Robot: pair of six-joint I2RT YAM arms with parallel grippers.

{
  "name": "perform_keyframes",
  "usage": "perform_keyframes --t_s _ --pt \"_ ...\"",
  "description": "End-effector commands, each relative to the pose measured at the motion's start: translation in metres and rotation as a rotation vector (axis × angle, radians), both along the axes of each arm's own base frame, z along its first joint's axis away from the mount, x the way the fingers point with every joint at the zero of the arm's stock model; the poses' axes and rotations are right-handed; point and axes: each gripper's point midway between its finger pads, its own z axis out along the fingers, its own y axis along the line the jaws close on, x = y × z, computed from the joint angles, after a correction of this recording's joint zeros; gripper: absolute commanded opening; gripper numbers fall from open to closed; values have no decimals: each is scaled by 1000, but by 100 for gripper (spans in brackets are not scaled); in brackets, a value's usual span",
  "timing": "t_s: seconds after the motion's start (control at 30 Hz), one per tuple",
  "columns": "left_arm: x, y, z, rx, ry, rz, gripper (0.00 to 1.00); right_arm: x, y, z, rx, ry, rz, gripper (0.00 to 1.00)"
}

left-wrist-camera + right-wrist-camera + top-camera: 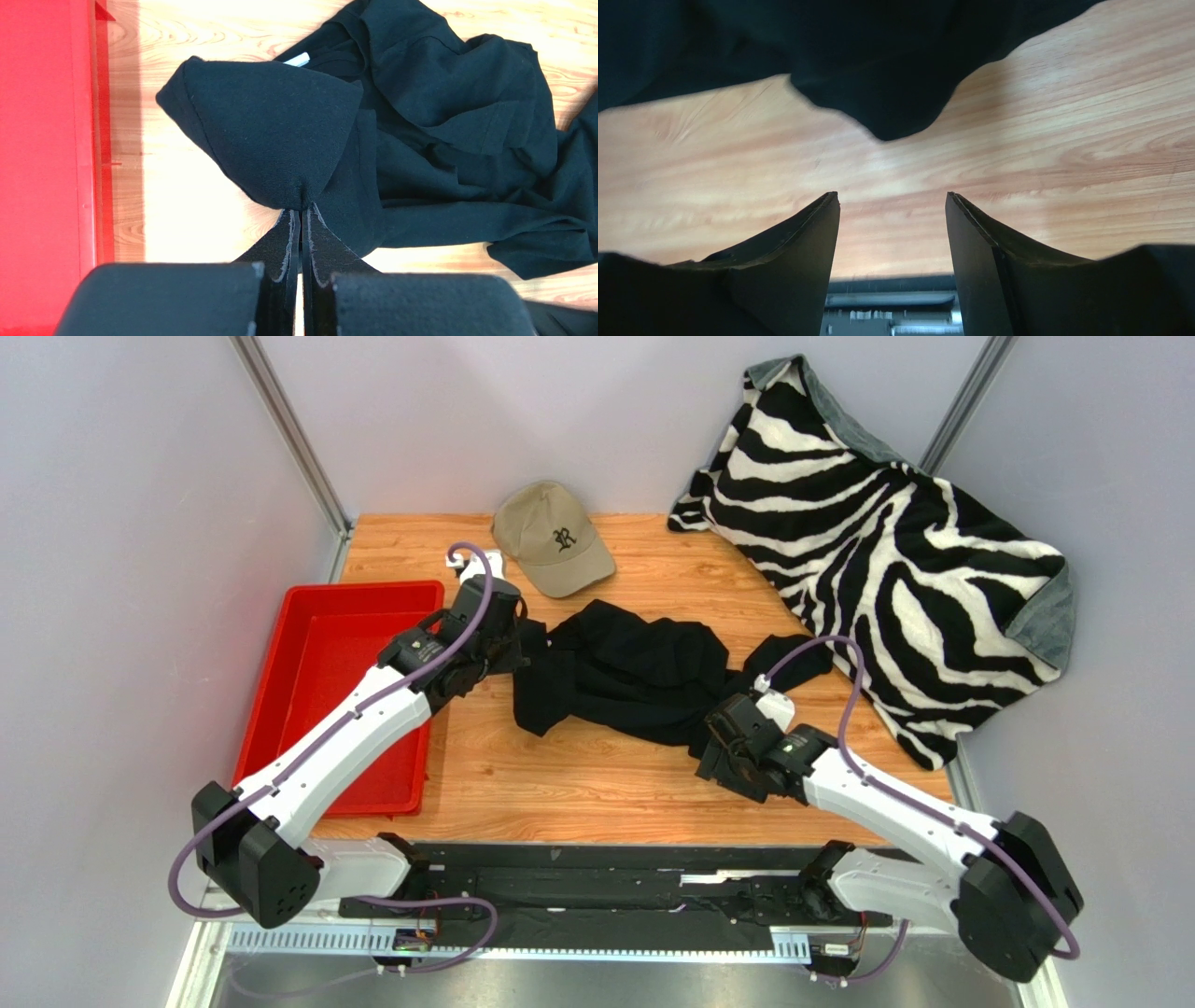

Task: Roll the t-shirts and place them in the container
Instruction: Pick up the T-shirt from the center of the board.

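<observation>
Barely started: t-shirt (624, 679) is a crumpled heap mid-frame, nothing rolled; left fingers (286, 245) pinch its fold, right fingers (801, 259) spread empty.

On the wooden table (589, 791) you have a red tray (316, 637) at nine o'clock, lying flat along the left edge. A tan baseball cap (550, 539) sits at twelve o'clock, brim toward the near side. At two o'clock a zebra-striped blanket (898, 574) lies heaped, its far end propped against the back corner
</observation>
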Motion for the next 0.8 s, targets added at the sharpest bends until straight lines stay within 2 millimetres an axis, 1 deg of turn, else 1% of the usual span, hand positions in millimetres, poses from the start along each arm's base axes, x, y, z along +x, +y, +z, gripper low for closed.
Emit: perform_keyframes --t_s 0.0,0.07,0.1,0.17,0.2,0.23,0.3,0.33,0.37,0.4,0.43,0.47,0.5,0.53,0.57,0.6,0.63,0.67,0.7,0.73,0.77 --pt "5 -2 4 -5 -18 -17 0 40 -7 -5 10 -158 -254 62" --pt "7 -1 4 -4 -18 -15 0 48 -5 -8 41 -196 -293 62" --pt "7 -1 4 -1 -15 -17 0 52 -8 -7 34 -216 -318 62" --pt "7 0 6 1 -17 -16 0 53 -14 -8 18 -224 -360 60" --pt "8 2 8 3 -22 -14 0 56 -20 -7 0 -242 -383 57" --pt "9 2 9 2 -26 -14 0 56 -21 -6 0 -252 -395 55" --pt "10 3 11 8 -30 -13 0 60 -28 -1 -11 -291 -418 47" --pt "11 4 11 10 -29 -11 0 62 -31 2 -16 -308 -428 38" --pt "12 5 12 13 -31 -13 0 64 -33 4 -27 -323 -434 14" --pt "13 6 16 14 -37 -12 0 69 -35 12 -30 -345 -439 3" --pt "15 9 19 16 -40 -2 0 72 -41 16 -50 -346 -434 0" --pt "16 12 21 23 -43 0 0 66 -50 17 -91 -322 -435 0" --pt "17 15 30 21 -57 4 0 66 -58 29 -106 -340 -443 0" --pt "20 23 35 23 -64 22 0 70 -66 46 -110 -361 -462 0" --pt "21 27 40 31 -74 22 0 61 -80 49 -173 -337 -437 0" --pt "21 32 49 28 -91 30 0 58 -90 59 -183 -350 -448 0" --pt "23 40 54 28 -101 46 0 53 -106 77 -175 -374 -481 0" --pt "22 44 61 34 -111 40 0 48 -113 84 -183 -374 -453 0" --pt "22 51 67 35 -124 52 0 44 -121 90 -180 -377 -460 0" --pt "21 55 71 39 -131 53 0 37 -139 104 -171 -401 -512 0" --pt "20 57 74 47 -132 48 0 33 -141 107 -161 -394 -488 0"
